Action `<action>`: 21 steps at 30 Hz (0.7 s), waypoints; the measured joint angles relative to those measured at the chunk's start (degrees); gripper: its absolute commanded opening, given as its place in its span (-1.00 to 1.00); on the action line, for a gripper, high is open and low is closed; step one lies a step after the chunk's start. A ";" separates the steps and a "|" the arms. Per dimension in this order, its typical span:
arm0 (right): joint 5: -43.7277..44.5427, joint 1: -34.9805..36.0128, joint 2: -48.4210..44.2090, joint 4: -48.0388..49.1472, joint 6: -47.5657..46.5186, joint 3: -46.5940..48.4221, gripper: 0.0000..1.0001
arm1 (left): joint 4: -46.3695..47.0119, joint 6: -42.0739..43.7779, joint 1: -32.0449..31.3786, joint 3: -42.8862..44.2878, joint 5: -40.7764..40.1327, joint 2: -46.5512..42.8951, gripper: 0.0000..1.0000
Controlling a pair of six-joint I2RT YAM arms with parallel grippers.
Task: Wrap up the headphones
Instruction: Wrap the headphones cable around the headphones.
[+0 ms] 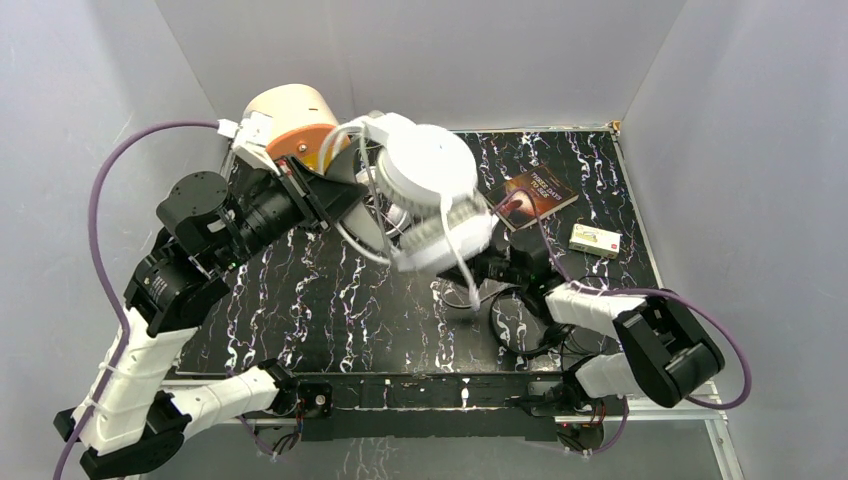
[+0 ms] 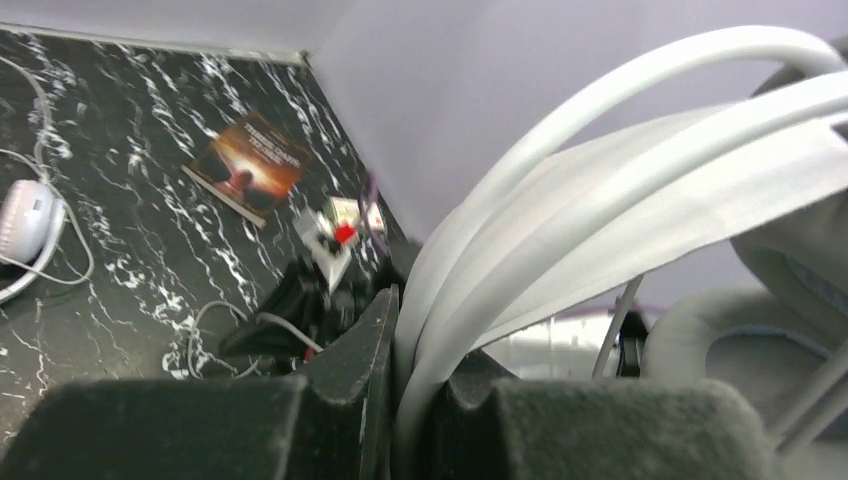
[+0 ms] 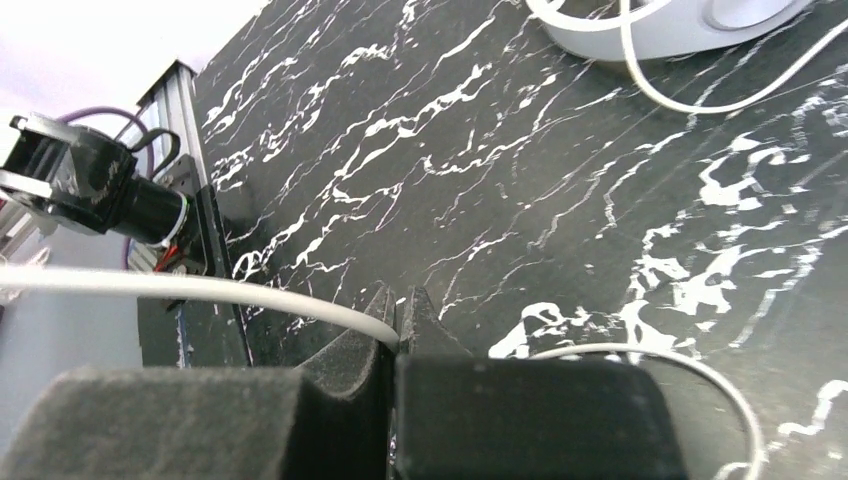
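The big white over-ear headphones [image 1: 430, 165] hang above the back of the table, tilted. My left gripper [image 1: 345, 195] is shut on their white headband [image 2: 520, 230], which runs up and right out of the jaws in the left wrist view. My right gripper [image 1: 478, 278] sits low over the black marbled table [image 1: 330, 300] just below the lower earcup. It is shut on the thin white cord [image 3: 250, 290], which leaves the jaws to the left. A slimmer white pair [image 2: 25, 225] lies on the table; its edge [image 3: 680, 20] shows in the right wrist view.
An orange-and-cream cylinder [image 1: 290, 120] stands at the back left behind the left arm. A dark book [image 1: 535, 195] and a small pale box [image 1: 595, 240] lie at the back right. Dark cables [image 1: 520, 330] loop beside the right arm. Grey walls close in three sides.
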 measured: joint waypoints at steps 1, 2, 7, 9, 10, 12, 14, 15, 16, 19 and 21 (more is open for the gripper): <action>-0.76 -0.90 -0.63 -2.49 -0.28 1.14 -1.00 | -0.68 1.22 0.00 0.35 2.60 0.22 -1.00; -1.92 -2.47 -1.33 -5.75 -0.70 2.78 -1.00 | -2.21 3.02 0.00 1.36 5.81 0.85 -1.00; -7.52 -13.33 -2.05 -22.62 -2.95 11.78 -1.00 | -12.17 16.50 -0.04 4.92 14.99 4.26 -1.00; -8.57 -16.96 -2.03 -29.75 -4.28 14.88 -1.00 | -16.96 21.77 -0.04 3.63 13.38 4.39 -1.00; -8.81 -18.21 -2.03 -32.92 -4.87 16.02 -1.00 | -19.43 24.44 -0.04 2.23 11.39 4.39 -1.00; -8.90 -20.15 -2.03 -39.43 -6.10 18.38 -1.00 | -21.84 27.96 -0.04 -0.81 8.26 4.59 -1.00; -8.76 -21.18 -2.03 -45.53 -7.37 21.07 -1.00 | -22.84 31.15 -0.04 -5.57 5.64 5.25 -1.00; -8.79 -21.29 -2.03 -47.43 -7.78 22.18 -1.00 | -23.21 32.50 -0.04 -7.87 4.76 6.01 -1.00; -8.81 -21.31 -1.95 -49.59 -8.41 23.63 -1.00 | -23.65 33.64 -0.04 -9.92 4.02 7.17 -1.00; -9.22 -21.24 -1.03 -55.19 -9.99 29.24 -1.00 | -24.24 35.32 -0.22 -14.29 0.94 11.58 -1.00; -9.42 -21.24 0.04 -58.18 -10.62 33.18 -1.00 | -23.85 35.67 -0.74 -16.63 -2.36 14.29 -1.00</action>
